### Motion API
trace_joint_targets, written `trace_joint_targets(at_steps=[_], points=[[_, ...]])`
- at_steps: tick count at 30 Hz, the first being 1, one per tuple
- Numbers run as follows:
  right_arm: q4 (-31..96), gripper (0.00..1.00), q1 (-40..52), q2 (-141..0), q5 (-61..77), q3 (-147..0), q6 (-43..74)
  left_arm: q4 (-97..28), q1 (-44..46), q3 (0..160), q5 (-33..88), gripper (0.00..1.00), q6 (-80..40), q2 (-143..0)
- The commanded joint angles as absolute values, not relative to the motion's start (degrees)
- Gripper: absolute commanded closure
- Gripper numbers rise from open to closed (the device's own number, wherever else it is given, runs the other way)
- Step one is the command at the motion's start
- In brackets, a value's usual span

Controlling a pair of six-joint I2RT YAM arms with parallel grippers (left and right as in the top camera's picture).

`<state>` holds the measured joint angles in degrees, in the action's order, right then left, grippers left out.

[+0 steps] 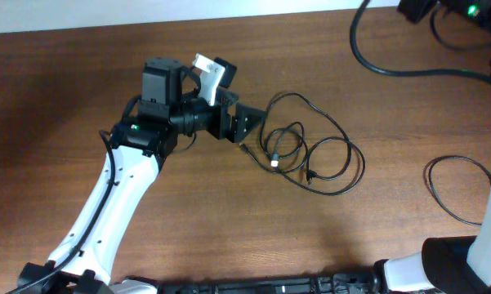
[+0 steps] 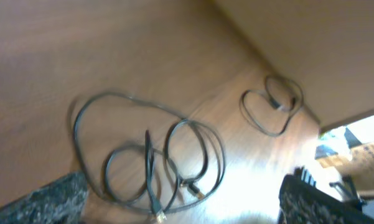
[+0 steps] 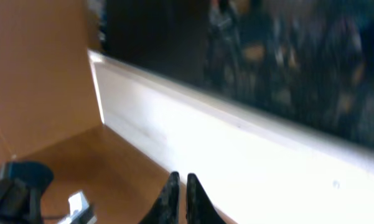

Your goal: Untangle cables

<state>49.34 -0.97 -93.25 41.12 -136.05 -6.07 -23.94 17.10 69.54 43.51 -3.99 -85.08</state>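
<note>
The cables (image 1: 304, 151) lie on the wooden table (image 1: 229, 229) as loose overlapping loops of thin black cord with small plug ends, right of centre. In the left wrist view the same loops (image 2: 150, 163) lie flat just ahead of my fingers. My left gripper (image 1: 247, 122) is open and empty at the loops' left edge; its two fingers (image 2: 183, 202) show at the lower corners. A separate thin black loop (image 1: 457, 188) lies at the right edge and also shows in the left wrist view (image 2: 272, 111). My right gripper (image 3: 180, 186) is shut and empty, raised, away from the cables.
A thick black robot wire (image 1: 392, 69) curves across the table's back right corner. The right arm's base (image 1: 441, 261) stands at the front right. A white wall ledge (image 3: 236, 143) runs behind the table.
</note>
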Motion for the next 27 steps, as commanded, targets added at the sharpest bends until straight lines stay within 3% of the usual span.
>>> trace_joint_targets(at_steps=[1, 3, 7, 12, 16, 27], points=[[57.87, 0.79, -0.8, -92.75, 27.97, -136.4, -5.72, -28.36, 16.71, 69.84, 33.04, 0.01, -4.51, -84.9], [64.64, 0.56, -0.82, -93.14, 23.62, -136.31, -7.4, -30.81, 16.69, 69.84, 27.7, 0.01, -4.51, -84.93], [78.7, 0.4, -0.8, -95.26, 21.76, -136.29, -17.72, -33.76, 16.64, 69.84, 17.3, 0.01, -4.51, -84.93], [90.7, 0.23, -0.8, -101.71, 21.69, -136.25, -19.31, -35.88, 16.64, 69.84, 5.3, 0.01, -4.51, -84.95], [94.17, 0.18, -0.8, -108.16, 18.52, -136.18, -19.42, -36.91, 16.64, 69.84, -1.08, 0.01, -4.49, -84.95], [97.08, 0.17, -0.71, -128.16, 18.81, -136.16, -28.27, -39.57, 16.67, 69.84, -1.3, 0.01, -4.49, -84.95]])
